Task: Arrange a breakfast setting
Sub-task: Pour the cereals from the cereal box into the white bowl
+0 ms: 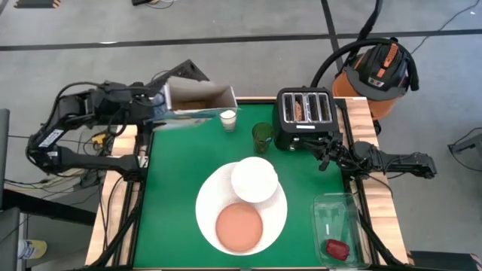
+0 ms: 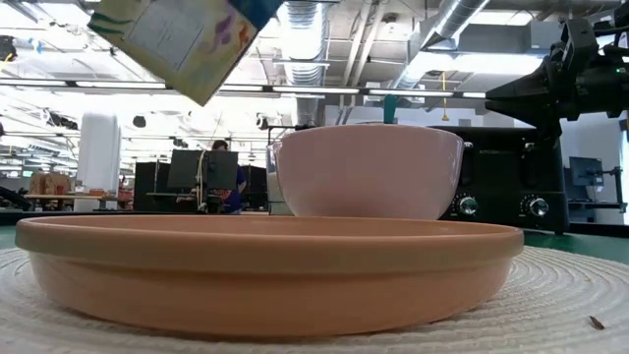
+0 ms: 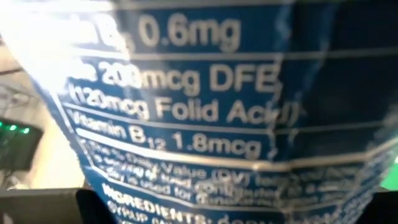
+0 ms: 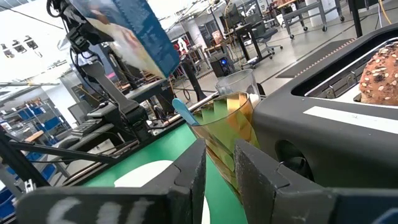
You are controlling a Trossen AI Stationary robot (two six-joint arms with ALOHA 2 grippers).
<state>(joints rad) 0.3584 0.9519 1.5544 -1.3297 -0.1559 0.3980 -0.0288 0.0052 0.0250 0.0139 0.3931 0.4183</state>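
The left arm's tool [image 1: 154, 105] sits at the far left corner of the green table [image 1: 181, 162], pinching the blue cereal box [image 1: 197, 102]. The box is lifted clear of the table and tipped on its side, its open top facing upward to the overhead camera. In the low view the box [image 2: 187, 34] hangs tilted high above everything else, and the left wrist camera is filled by its nutrition panel [image 3: 205, 112].

The right arm reaches in from the right edge, its tool [image 1: 325, 156] just in front of the black four-slot toaster [image 1: 305, 117]. From its wrist camera the two dark fingers [image 4: 196, 171] stand with a narrow gap between them and nothing in it, aimed at a green-tinted glass [image 4: 233, 127] holding a light blue utensil handle. That glass [image 1: 262, 134] stands just left of the toaster, and a small white cup [image 1: 228, 119] stands further left, just beside the box. A seeded bread item [image 4: 379, 74] pokes out of a toaster slot.

Near the front middle of the table lies the large round white woven placemat. The small salmon-pink plate [image 1: 239, 226] rests on its near part and the smaller white bowl [image 1: 254, 179] sits at its far right rim. At the front right corner a clear plastic tray [image 1: 339, 218] holds a small dark-red item [image 1: 337, 248].
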